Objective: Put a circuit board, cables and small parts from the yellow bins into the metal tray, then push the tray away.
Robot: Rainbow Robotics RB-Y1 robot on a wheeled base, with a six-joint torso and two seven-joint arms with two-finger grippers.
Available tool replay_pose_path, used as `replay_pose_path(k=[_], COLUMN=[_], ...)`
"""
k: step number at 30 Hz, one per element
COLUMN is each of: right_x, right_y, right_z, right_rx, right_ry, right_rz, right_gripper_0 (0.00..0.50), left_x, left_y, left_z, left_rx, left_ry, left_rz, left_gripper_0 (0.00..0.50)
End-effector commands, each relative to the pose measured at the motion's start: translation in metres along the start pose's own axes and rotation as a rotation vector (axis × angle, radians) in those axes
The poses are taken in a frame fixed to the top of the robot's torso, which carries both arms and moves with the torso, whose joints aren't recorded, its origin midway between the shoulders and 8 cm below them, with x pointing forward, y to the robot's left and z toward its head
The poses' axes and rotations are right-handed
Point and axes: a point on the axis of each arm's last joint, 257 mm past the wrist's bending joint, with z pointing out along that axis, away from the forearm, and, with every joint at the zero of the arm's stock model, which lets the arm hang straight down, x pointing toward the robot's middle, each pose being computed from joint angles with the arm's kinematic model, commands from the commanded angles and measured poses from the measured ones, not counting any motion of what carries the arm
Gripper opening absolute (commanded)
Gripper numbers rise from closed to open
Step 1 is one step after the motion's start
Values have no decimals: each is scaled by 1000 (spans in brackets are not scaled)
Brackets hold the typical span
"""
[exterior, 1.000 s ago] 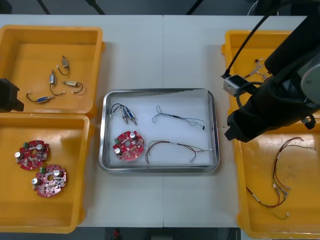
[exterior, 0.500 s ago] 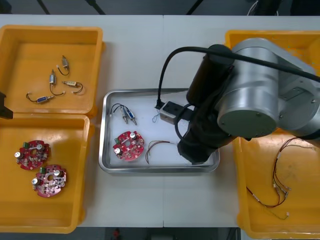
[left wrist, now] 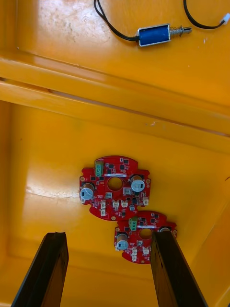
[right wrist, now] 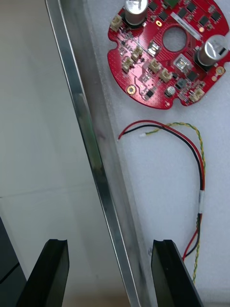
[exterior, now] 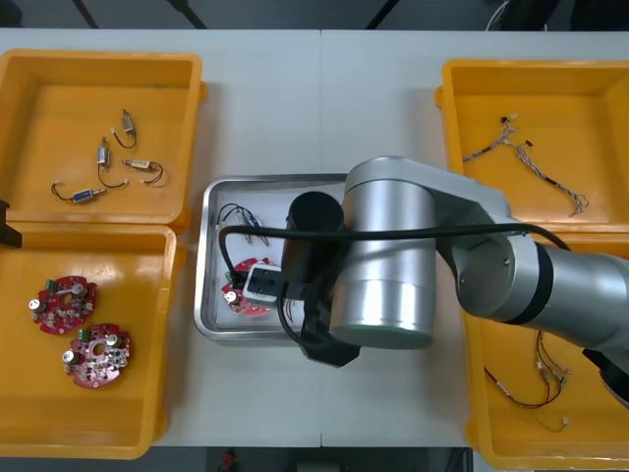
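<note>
My right arm (exterior: 393, 265) lies across the metal tray (exterior: 207, 285) and hides most of its white inside. My right gripper (right wrist: 109, 273) is open and low at the tray's near edge. One finger stands over the table and the other over the tray floor, with the shiny rim (right wrist: 81, 110) between them. Inside the tray lie a red circuit board (right wrist: 167, 53), a red and yellow cable (right wrist: 199, 163) and small metal parts (exterior: 244, 218). My left gripper (left wrist: 109, 273) is open above two circuit boards (left wrist: 115, 187) in the near left yellow bin.
Far left yellow bin (exterior: 98, 61) holds several small metal parts (exterior: 103, 155). Near left bin (exterior: 147, 393) holds two boards. Far right bin (exterior: 531, 74) holds a thin cable (exterior: 526, 157); near right bin (exterior: 590, 442) holds red and yellow cables (exterior: 541, 379). Bare table lies before the tray.
My right arm has swung from over the right bins leftward across the tray to its near edge. The left gripper has slid back towards the left edge.
</note>
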Motion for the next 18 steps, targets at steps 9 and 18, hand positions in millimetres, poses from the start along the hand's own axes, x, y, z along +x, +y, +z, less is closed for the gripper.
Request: replay_pose_path(k=[9, 18], right_x=[-22, -18], right_y=[27, 32], right_z=[40, 56], right_rx=[107, 115], right_ry=[0, 9], right_rz=[-215, -214], right_gripper_0=[500, 500], left_x=[-13, -13], left_y=[15, 15], left_z=[-13, -13], left_rx=[-55, -55], left_ry=[-51, -51], left_rz=[18, 18], left_gripper_0=[500, 500])
